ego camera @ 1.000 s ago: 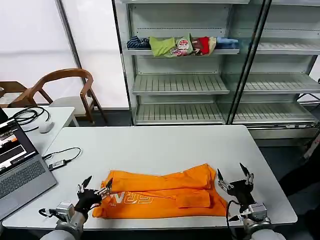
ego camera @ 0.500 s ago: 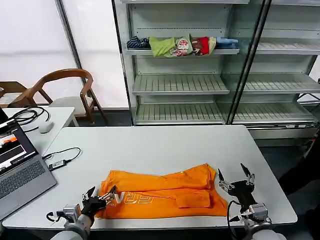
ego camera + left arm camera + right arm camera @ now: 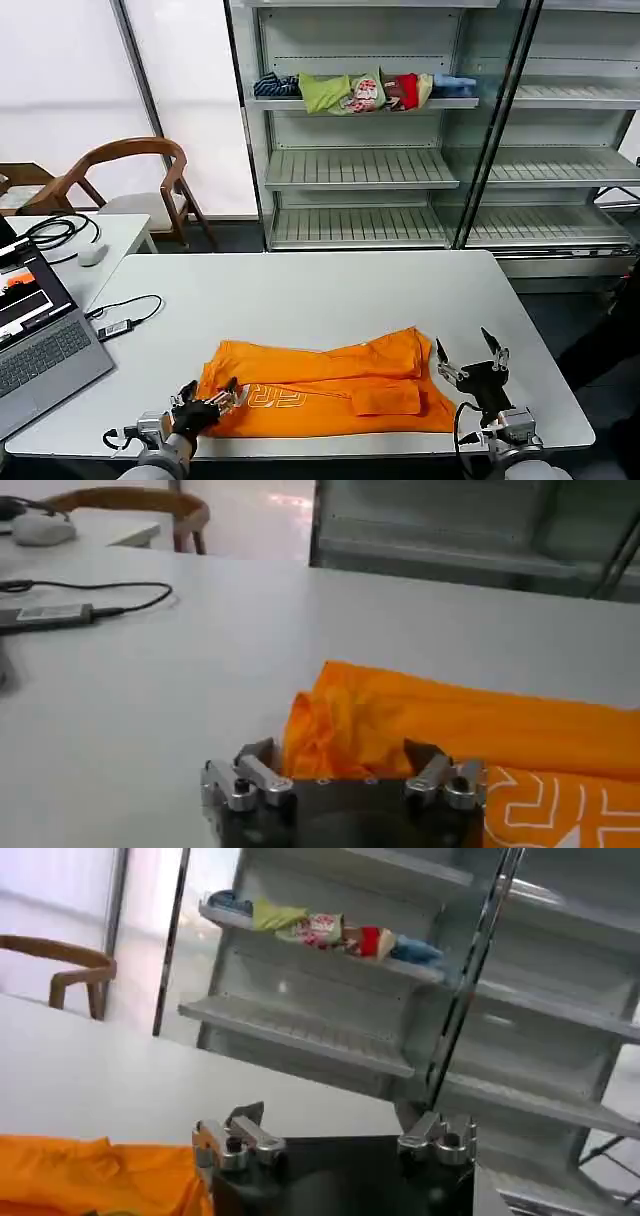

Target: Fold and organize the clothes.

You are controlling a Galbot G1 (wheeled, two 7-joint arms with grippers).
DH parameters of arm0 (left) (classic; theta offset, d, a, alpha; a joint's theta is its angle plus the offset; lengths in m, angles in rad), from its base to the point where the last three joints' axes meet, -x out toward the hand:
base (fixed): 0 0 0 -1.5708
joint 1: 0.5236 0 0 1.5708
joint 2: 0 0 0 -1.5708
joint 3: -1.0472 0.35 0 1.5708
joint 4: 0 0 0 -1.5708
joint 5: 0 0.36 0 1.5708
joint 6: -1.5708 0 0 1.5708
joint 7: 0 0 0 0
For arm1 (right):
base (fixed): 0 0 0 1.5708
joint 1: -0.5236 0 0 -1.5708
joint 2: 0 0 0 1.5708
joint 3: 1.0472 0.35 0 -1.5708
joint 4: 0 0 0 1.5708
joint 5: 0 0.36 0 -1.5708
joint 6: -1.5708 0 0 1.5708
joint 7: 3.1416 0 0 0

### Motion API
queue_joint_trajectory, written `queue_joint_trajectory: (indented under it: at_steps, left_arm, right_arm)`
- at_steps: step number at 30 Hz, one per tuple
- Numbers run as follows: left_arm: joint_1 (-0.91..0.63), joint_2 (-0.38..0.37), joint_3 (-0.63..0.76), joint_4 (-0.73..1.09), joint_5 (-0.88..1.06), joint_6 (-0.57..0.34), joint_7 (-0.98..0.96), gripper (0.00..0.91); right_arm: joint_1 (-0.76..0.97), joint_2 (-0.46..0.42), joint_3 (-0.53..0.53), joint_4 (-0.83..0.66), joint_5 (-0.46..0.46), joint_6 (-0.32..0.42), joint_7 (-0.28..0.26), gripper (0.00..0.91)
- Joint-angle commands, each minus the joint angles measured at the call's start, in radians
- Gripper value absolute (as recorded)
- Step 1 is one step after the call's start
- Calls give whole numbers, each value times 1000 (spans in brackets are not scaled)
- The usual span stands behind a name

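A: T-shirt, bright orange, lies partly folded along the near edge of the bench, at about six o'clock from the bench's middle, white lettering showing toward its left end.

B: And the arms?

A: The left gripper is at the shirt's left end, around seven o'clock, the bunched orange edge between its fingers; I can't say they've closed on it. The right gripper hovers just beside the shirt's right end, at five o'clock, fingers released and holding nothing.

B: How will the cloth behave?

A: I'd judge it light, soft and limp. It will sag and crease wherever it's lifted, and likely drag across the smooth bench rather than slip from a pinch. Nothing fragile about it.

B: Best place to hold?

A: Probably the outer corners or hem at each end, pinching all layers together. Farther back, at twelve o'clock, a shelf carries a row of other garments.
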Motion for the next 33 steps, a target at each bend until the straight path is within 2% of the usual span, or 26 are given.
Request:
queue_joint_trajectory:
  at_steps: [1,12,21,27,33]
  left_arm:
    - [-8,-4,25,33,22,3,-17,20]
    - [9,-1,19,45,34,-1,-17,20]
    - [-9,-10,1,39,45,-40,32,10]
    - [-35,41,-113,31,71,-19,44,10]
    - [-62,109,-287,106,88,4,56,10]
  right_arm:
    - [-6,0,5,3,1,0,0,907]
    - [-16,6,5,5,0,2,-1,907]
    - [-14,6,6,14,-1,0,-1,907]
    - [-10,13,-1,9,-7,-1,0,907]
    - [9,12,-14,-1,-8,-1,0,907]
